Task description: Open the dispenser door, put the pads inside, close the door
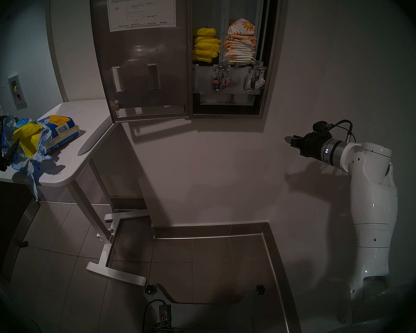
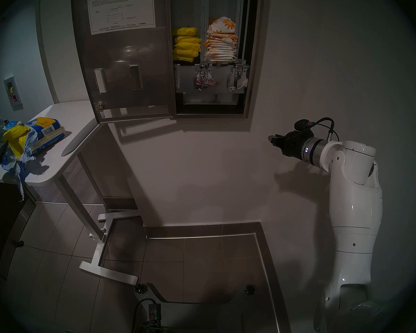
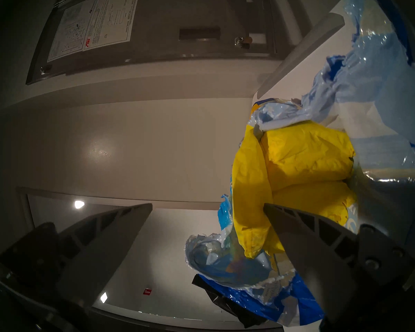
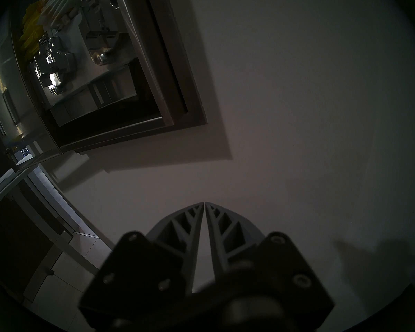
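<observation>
Head view: open dispenser [image 1: 264, 61] holds stacked yellow pads [image 1: 205, 47] beside flowered packets [image 1: 240, 43].

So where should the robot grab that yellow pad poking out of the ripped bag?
Probably the top yellow pad, across its puffy middle, coming in through the torn blue pack's open mouth. The open left gripper already faces it.

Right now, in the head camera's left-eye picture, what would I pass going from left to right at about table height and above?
Torn blue-and-yellow pack on the white table → open dispenser door → yellow pads → flowered white packets → right tool, shut.
</observation>
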Controlling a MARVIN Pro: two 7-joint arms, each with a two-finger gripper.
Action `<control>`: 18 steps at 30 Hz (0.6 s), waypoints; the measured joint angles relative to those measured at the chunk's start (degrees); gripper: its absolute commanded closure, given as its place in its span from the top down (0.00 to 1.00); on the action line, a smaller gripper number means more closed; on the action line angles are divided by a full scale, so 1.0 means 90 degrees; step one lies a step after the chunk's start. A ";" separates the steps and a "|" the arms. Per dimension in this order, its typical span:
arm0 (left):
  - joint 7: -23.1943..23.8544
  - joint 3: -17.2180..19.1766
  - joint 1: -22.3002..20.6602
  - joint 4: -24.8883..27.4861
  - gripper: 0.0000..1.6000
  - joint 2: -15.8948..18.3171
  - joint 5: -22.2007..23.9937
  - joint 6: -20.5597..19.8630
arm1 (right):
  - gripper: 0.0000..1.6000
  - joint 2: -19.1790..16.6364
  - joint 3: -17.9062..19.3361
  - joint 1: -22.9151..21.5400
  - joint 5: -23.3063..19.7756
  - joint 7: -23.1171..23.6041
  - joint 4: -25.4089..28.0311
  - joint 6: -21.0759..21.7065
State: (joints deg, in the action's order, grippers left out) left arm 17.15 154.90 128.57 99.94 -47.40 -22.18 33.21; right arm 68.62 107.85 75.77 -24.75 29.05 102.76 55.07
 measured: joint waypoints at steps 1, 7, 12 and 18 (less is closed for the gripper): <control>0.0004 -0.0007 0.0000 -0.0004 1.00 -0.0004 -0.0011 -0.0007 | 0.33 0.0000 0.0000 0.0000 0.0000 -0.0001 0.0000 0.0000; 0.0050 -0.0063 0.0015 0.0040 1.00 -0.0075 -0.0054 -0.0065 | 0.33 0.0000 0.0000 0.0000 -0.0002 -0.0004 0.0002 0.0000; 0.0087 -0.0106 0.0030 0.0115 1.00 -0.0170 -0.0056 -0.0084 | 0.33 0.0000 -0.0001 0.0000 -0.0004 -0.0006 0.0002 0.0000; 0.0115 -0.0143 0.0031 0.0173 1.00 -0.0255 -0.0059 -0.0123 | 0.33 0.0000 -0.0001 0.0000 -0.0005 -0.0008 0.0003 0.0000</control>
State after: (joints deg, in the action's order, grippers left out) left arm 18.19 153.62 128.85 101.49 -49.70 -22.71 32.10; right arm 68.62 107.85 75.77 -24.80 28.98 102.79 55.07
